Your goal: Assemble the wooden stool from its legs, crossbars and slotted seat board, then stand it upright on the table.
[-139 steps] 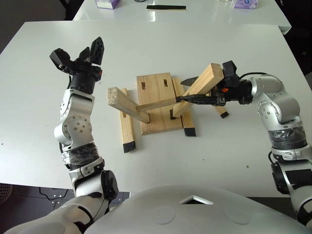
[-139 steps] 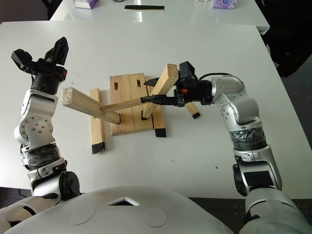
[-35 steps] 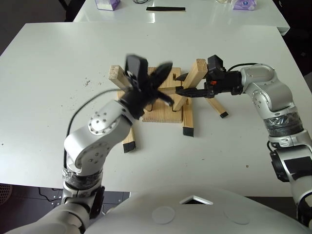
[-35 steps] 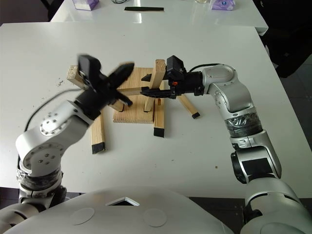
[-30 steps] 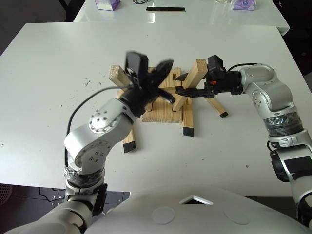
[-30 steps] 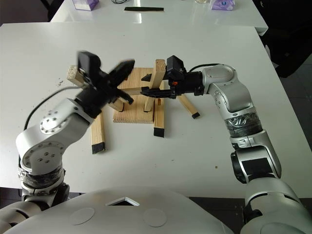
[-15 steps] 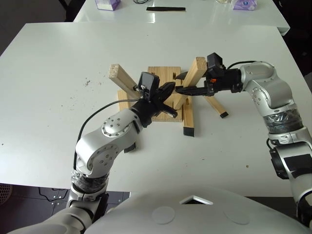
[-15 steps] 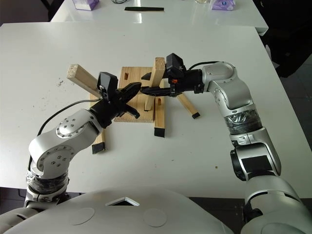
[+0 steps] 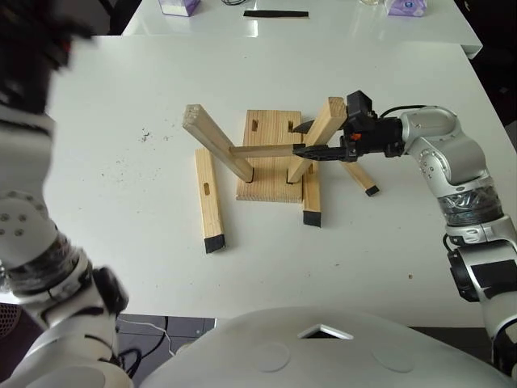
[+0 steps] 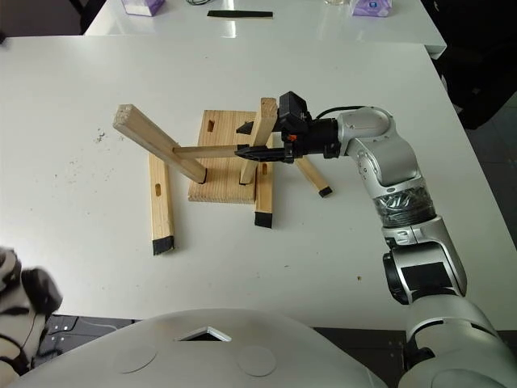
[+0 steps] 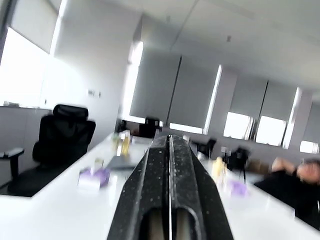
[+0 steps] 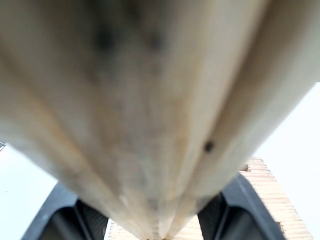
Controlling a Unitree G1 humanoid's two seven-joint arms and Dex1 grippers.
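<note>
Operator: Head cameras first. My right gripper (image 9: 303, 139) is closed across the steeper leg (image 9: 325, 121), one finger each side, right where the crossbar (image 9: 262, 150) meets it. That leg stands in the seat board (image 9: 271, 174), which lies flat in the middle of the table (image 9: 121, 81).

Spotter: Other end of the bar?

Operator: It runs into the slanted leg (image 9: 216, 144), footed at the board's left edge and leaning out left and away.

Spotter: Spares?

Operator: One loose leg (image 9: 208, 194) lies flat just left of the board, long axis running away from me, black foot nearest me. A second spare leg (image 9: 312, 198) sits against the board's right edge, and a third spare leg (image 9: 365, 184) is under my right wrist.

Spotter: Left wrist camera?

Operator: Left gripper (image 11: 170, 145) is pinched fully shut, nothing in it, aimed out at the room, well apart from the wood.

Spotter: Right wrist?

Operator: Wood between the dark jaws, board corner beyond.

Spotter: Next?

Operator: My guess is the loose leg. It's on my left arm's side, so I'd open up, come down and close across its width.
</note>
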